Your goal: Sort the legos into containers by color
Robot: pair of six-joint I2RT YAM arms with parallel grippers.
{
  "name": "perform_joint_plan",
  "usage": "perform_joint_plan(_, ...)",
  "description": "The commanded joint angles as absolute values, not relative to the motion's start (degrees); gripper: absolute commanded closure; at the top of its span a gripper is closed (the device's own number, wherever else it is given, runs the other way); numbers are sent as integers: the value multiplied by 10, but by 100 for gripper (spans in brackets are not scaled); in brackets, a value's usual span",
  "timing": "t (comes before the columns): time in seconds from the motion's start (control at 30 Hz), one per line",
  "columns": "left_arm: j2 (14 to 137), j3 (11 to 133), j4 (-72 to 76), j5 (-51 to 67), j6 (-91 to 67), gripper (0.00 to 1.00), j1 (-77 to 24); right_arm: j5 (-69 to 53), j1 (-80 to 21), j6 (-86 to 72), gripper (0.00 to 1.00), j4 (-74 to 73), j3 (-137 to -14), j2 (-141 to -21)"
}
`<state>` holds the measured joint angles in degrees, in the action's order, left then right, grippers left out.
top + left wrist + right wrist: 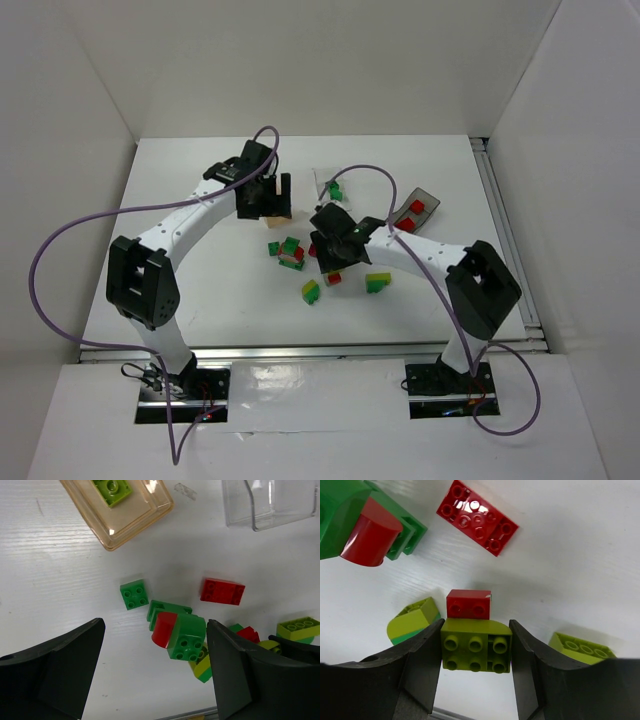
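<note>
A flat red brick (pixel 477 517) and a green-and-red clump (pixel 362 527) crowd just beyond. My right pincer (pixel 476 635) grips the lime-and-red stack (pixel 475 652) between its fingers; my left pincer (pixel 155 625) hangs released.

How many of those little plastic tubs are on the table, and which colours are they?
Orange-tan tub: 1
Clear tub: 1
Dark grey tub: 1
Total: 3
</note>
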<state>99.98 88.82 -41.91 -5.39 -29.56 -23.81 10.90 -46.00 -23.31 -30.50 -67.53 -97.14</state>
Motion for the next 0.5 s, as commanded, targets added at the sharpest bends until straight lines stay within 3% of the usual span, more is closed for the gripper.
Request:
perform_joint_plan(0.0,981,895,-386,15,-258,8,-219,85,-419,-210,62,-330,-709,-901)
perform_joint_plan(0.2,902,751,-161,407,-225,8,-174,-122,-329,-162,62,-289,-675,-795)
perform_joint_plan(0.23,897,739,-140,532,-216,8,-174,-160,-303,-149,62,-282,-669,-763)
perform_joint_plan(0.33,890,729,-122,647,-186,8,-180,-277,-261,-143,62,-272,-655,-730)
perform_joint_plan(0.47,879,701,-37,693,-200,7,-185,-391,-231,-143,62,-239,-626,-708)
